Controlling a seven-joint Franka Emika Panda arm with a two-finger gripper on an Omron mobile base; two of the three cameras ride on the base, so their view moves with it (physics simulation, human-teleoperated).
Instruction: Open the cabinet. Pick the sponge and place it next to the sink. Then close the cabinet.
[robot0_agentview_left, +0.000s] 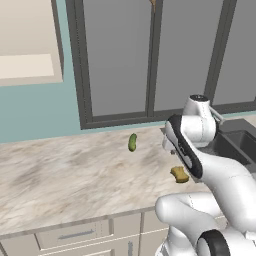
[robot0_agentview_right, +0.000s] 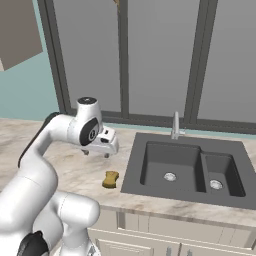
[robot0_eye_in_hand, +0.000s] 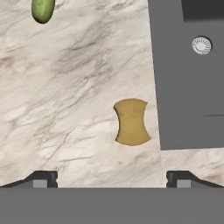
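I see the sponge lying flat on the marble counter, just beside the left rim of the sink and not touching it in the hand view. In the left base view the sponge is partly crowded by the arm's forearm, and the sink is largely hidden behind the arm. In the right base view the sponge sits near the sink's front left corner.

The cabinet is cut off at the upper left edge of the left base view. I cannot make out its handle, nor tell whether its door is open or closed.

The pickle-like green thing lies on the counter well apart from the sponge, toward the window; the hand view cuts off its top.

The gripper hangs above the sponge, pointing down at the counter. Its fingertips stand wide apart with nothing between them. In the right base view the hand sits above the counter, the elbow folded back toward the base. The faucet stands at the sink's rear rim.
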